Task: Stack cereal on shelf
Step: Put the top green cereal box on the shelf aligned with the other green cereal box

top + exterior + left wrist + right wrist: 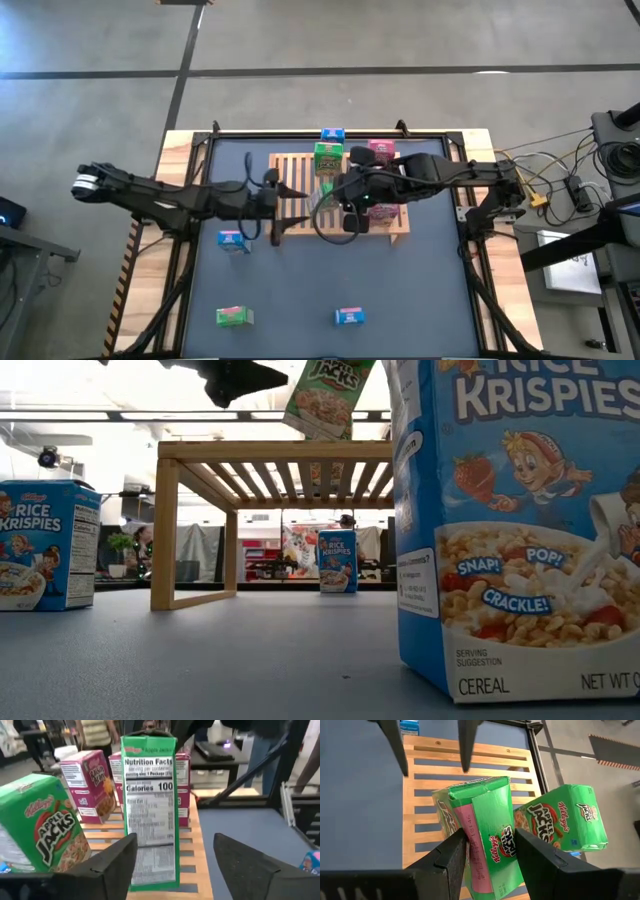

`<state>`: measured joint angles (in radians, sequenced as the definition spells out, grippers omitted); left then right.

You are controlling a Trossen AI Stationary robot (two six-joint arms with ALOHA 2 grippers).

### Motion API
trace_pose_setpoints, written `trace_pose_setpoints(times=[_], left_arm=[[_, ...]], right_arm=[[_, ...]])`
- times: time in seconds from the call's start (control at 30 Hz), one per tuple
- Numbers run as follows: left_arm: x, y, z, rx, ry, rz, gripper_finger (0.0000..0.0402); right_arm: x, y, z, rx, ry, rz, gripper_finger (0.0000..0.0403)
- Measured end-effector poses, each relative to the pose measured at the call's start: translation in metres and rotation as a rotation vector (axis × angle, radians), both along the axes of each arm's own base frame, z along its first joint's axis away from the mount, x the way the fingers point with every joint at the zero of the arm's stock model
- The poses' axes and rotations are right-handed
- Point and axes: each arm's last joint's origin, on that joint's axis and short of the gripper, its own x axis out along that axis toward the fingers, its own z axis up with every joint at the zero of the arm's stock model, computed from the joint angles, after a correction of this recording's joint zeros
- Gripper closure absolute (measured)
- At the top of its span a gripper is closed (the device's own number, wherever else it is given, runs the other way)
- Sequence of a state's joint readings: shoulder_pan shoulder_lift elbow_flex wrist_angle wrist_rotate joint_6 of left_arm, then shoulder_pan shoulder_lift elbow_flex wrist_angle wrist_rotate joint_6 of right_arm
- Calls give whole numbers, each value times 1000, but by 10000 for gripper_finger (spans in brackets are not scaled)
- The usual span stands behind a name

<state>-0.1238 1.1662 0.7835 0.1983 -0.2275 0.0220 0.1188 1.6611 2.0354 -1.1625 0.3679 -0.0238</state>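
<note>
The right gripper (490, 852) is hanging over the middle of the shelf (295, 165), its fingers clamped on the broad faces of a green cereal box (480, 820), which is standing upright on the slats. The left gripper (175, 865) is reaching in from the left side of the shelf, its fingers standing apart with the same box (150, 810) just ahead of their tips but not visibly touching it. A second green box (562, 822) is sitting just beside the held one, toward the far edge of the shelf, and pink boxes (90, 782) are standing behind it toward the right.

Three boxes are lying on the table (420, 290) off the shelf: a blue box (234, 241) near the left arm, a green box (234, 316) and a blue box (350, 317) at the near edge. Another blue box (332, 134) is standing on the table just beyond the far edge of the shelf.

Hazards from this position:
- The held box is tall and narrow; a sideways pull while releasing is likely to tip it
- The two grippers are working close together; a lateral move by either risks contact with the other
- The neighbouring green box is standing close enough to be knocked over
</note>
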Motion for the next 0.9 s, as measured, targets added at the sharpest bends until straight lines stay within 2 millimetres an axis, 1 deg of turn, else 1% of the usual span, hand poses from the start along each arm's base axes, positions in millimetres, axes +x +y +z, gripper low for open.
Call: trace_pose_setpoints(times=[0.1, 0.23, 0.3, 0.37, 0.47, 0.6, 0.9], left_arm=[[13, -1, 9, 12, 53, 26, 124], [27, 0, 18, 48, 141, 129, 84], [33, 1, 21, 55, 157, 154, 69], [39, 0, 23, 55, 157, 154, 59], [44, -1, 20, 53, 171, 154, 54], [46, 1, 15, 42, 190, 164, 72], [45, 1, 15, 37, 193, 160, 164]], right_arm=[[0, 0, 0, 0, 1, 0, 252], [1, 0, -1, -2, 2, 2, 252], [1, 0, -1, -3, 3, 3, 252], [1, 0, -1, -3, 3, 3, 252], [1, 0, -1, -7, 5, 7, 252], [1, 0, -1, -9, 6, 10, 252], [1, 0, -1, -9, 7, 11, 252]])
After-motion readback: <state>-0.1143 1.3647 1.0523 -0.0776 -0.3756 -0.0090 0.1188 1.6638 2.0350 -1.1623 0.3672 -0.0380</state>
